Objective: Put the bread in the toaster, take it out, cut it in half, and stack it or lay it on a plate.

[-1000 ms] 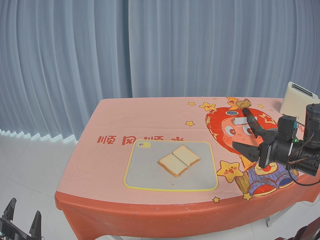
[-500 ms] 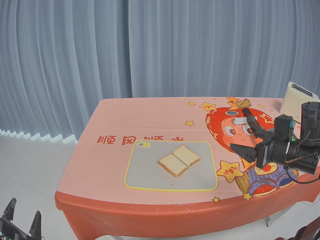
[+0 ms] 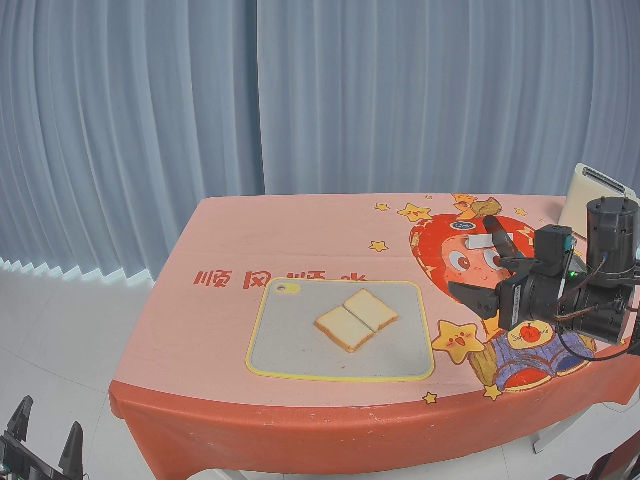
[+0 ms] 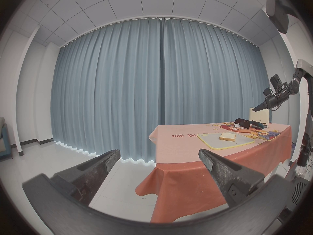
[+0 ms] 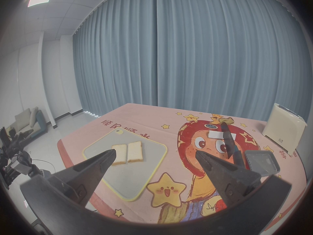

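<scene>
bread [image 3: 357, 319] cut, two halves touching on board [image 3: 287, 341], ahead of right end effector [image 3: 477, 275] — hovers wide open, empty. step, likely: plating. next — reach half, pinch edge, carry to tray [image 5: 262, 162] near end effector.

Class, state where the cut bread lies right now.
In the head view, the two bread halves lie side by side on the cutting board, left of the right hand.

A salmon-pink cloth [image 3: 300, 435] printed with a cartoon apple-faced figure, yellow stars and red characters covers the tabletop [image 3: 293, 235]. Blue-grey pleated curtains [image 3: 200, 81] hang behind, reaching the pale tiled floor [image 3: 53, 348]. A sofa [image 5: 27, 118] stands by the wall.
</scene>
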Robot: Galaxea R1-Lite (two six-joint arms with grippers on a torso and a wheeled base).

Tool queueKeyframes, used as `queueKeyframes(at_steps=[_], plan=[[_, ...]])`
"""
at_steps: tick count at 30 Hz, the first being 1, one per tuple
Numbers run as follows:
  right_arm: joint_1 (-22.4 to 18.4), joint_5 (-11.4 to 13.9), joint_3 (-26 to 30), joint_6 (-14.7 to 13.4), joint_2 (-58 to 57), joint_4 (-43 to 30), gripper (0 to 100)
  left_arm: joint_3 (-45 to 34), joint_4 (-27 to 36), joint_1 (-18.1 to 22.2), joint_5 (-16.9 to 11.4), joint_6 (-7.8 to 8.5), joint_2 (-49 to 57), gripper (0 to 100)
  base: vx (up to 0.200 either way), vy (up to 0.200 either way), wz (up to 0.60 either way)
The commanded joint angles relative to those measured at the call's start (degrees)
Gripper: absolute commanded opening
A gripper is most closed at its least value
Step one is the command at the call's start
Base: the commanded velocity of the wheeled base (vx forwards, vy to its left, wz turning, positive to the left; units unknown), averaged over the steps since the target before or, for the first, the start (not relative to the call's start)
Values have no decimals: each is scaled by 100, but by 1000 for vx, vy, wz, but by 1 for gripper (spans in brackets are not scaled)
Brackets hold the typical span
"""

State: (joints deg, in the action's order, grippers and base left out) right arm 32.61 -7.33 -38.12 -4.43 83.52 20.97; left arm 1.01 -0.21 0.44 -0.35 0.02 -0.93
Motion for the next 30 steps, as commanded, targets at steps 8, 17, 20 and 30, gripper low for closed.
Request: queueKeyframes(at_steps=[8,17,20,30], plan=[[219,-225,-99,12,552,4,100,-101,3,0,0,6,93,100,0,200,0],[158,-463,-319,12,815,4,100,-101,-6,0,0,-2,93,100,0,0,0],[132,-454,-416,12,894,13,100,-101,-6,0,0,-2,93,100,0,0,0],[-106,-384,-767,-6,1343,13,100,-101,-6,0,0,-2,93,100,0,0,0]])
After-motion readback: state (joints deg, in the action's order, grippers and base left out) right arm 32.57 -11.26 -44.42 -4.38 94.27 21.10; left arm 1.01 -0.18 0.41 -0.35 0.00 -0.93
